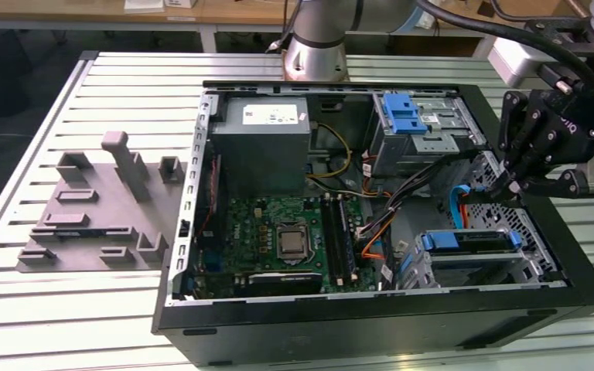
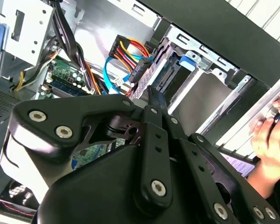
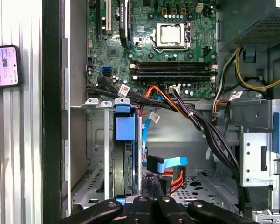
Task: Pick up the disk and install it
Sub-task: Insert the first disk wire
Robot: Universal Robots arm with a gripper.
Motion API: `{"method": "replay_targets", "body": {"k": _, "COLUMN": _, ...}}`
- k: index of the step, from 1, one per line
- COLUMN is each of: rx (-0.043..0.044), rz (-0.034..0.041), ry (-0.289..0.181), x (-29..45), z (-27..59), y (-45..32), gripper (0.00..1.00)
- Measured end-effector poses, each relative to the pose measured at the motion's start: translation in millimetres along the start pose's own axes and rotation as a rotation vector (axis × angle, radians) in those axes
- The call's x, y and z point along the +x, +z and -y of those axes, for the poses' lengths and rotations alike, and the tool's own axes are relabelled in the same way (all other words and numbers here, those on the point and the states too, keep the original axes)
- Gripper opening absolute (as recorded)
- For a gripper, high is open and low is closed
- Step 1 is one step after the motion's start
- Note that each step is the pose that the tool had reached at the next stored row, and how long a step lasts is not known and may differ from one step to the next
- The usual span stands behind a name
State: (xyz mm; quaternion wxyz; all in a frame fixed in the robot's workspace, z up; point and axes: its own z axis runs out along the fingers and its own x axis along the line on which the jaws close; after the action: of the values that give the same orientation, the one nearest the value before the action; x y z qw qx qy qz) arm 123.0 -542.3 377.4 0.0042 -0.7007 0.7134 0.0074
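The disk (image 1: 469,241), its blue bracket showing, sits inside the silver drive cage (image 1: 529,232) at the exterior view's right of the open computer case. In the first wrist view the disk (image 3: 125,128) stands edge-on between the cage rails. The blue bracket of the disk (image 2: 186,63) also shows in the second wrist view. My gripper (image 1: 506,188) hangs just above the cage's far end, apart from the disk. My gripper (image 2: 152,91) is shut, its black fingers meeting at a point with nothing between them.
Black cables (image 3: 209,130) and a blue data cable with a black plug (image 3: 156,164) cross beside the cage. A grey power-supply box (image 1: 266,143), the motherboard (image 1: 287,232) and an upper cage with a blue latch (image 1: 405,116) fill the case. A grey fixture (image 1: 101,209) lies outside. A hand (image 2: 270,135) and phone (image 3: 3,66) are nearby.
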Motion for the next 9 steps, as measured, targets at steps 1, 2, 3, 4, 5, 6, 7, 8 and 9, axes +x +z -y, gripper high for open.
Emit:
{"method": "replay_targets", "body": {"k": 1, "rx": -0.0002, "rz": -0.0001, "ry": -0.013, "x": 0.0, "z": 0.0, "y": 0.3, "gripper": 0.11}}
{"method": "replay_targets", "body": {"k": 2, "rx": -0.0004, "rz": -0.0002, "ry": -0.028, "x": 0.0, "z": 0.0, "y": 0.6, "gripper": 0.11}}
{"method": "replay_targets", "body": {"k": 3, "rx": -0.0006, "rz": -0.0002, "ry": -0.039, "x": 0.1, "z": 0.0, "y": 0.8, "gripper": 0.11}}
{"method": "replay_targets", "body": {"k": 4, "rx": -0.0007, "rz": -0.0002, "ry": -0.043, "x": 0.1, "z": 0.0, "y": 0.9, "gripper": 0.11}}
{"method": "replay_targets", "body": {"k": 5, "rx": -0.0007, "rz": -0.0003, "ry": -0.043, "x": 0.1, "z": 0.0, "y": 0.8, "gripper": 0.11}}
{"method": "replay_targets", "body": {"k": 6, "rx": -0.0007, "rz": -0.0001, "ry": -0.043, "x": 0.1, "z": 0.0, "y": 0.9, "gripper": 0.11}}
{"method": "replay_targets", "body": {"k": 7, "rx": -0.0007, "rz": -0.0001, "ry": -0.043, "x": 0.0, "z": 0.0, "y": 1.0, "gripper": 0.11}}
{"method": "replay_targets", "body": {"k": 8, "rx": -0.0007, "rz": -0.0001, "ry": -0.043, "x": 0.0, "z": 0.0, "y": 1.0, "gripper": 0.11}}
{"method": "replay_targets", "body": {"k": 9, "rx": -0.0007, "rz": -0.0001, "ry": -0.043, "x": 0.0, "z": 0.0, "y": 1.0, "gripper": 0.11}}
